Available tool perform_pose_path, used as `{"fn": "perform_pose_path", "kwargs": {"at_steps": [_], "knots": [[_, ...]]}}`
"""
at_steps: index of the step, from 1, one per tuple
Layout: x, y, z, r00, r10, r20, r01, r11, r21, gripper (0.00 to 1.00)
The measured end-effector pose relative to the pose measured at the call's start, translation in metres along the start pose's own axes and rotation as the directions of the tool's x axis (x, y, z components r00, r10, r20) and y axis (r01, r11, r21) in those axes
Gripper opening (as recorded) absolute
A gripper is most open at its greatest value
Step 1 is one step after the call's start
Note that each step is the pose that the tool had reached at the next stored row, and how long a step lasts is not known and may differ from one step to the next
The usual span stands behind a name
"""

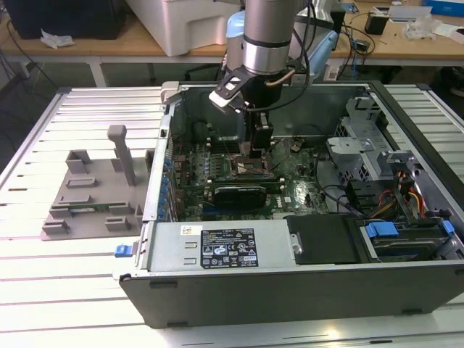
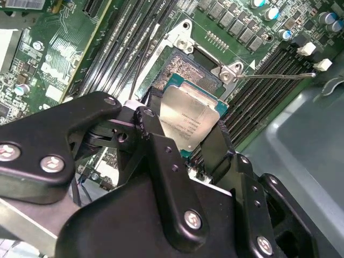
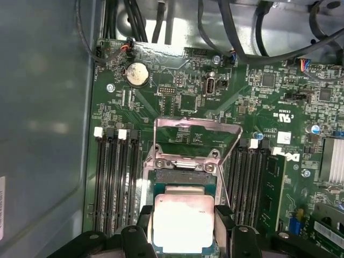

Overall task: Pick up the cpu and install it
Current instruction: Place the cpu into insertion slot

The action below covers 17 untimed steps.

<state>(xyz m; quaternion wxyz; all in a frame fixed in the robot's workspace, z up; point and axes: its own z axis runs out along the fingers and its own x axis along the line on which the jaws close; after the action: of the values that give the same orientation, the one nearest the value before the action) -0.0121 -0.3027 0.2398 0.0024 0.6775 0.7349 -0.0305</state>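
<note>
- Firstly, from my remote seat, the exterior view: the arm [image 1: 264, 36] reaches straight down into an open computer case [image 1: 290, 290] lying on a slatted metal table [image 1: 72, 290].
- A grey tray [image 1: 87, 196] sits on the table at the exterior view's left, well apart from the case.
- The tool [image 1: 257, 148] hangs low over the green motherboard [image 1: 297, 192], near the middle of the case.
- Next, the second wrist view: the tool [image 2: 188, 126] is clamped on the cpu [image 2: 188, 119], with one black finger against each of two opposite edges.
- The cpu's silvery top faces the camera, and a green rim shows along its far side.
- It sits directly over the open socket [image 2: 180, 64]; I cannot tell whether it rests in it or is just above it.
- Lastly, the first wrist view: the cpu [image 3: 184, 223] is between the tool's fingers [image 3: 145, 220], covering the near part of the socket [image 3: 183, 176].
- The metal load plate [image 3: 196, 124] stands raised beyond the socket.
- Memory slots [image 3: 115, 183] flank it on both sides.
</note>
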Motion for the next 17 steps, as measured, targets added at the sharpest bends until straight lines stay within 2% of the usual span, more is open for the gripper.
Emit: {"fn": "perform_pose_path", "kwargs": {"at_steps": [9,15,17], "knots": [[0.0009,0.0008,0.0192,1.0000,0.000,-0.0002,0.000,1.0000,0.0004,0.54],[0.0014,-0.0003,0.0274,0.9995,0.030,-0.0011,-0.030,0.9995,0.0018,0.54],[0.0007,-0.0033,0.0296,0.9995,0.033,-0.0011,-0.033,0.9995,0.0020,0.54]]}}
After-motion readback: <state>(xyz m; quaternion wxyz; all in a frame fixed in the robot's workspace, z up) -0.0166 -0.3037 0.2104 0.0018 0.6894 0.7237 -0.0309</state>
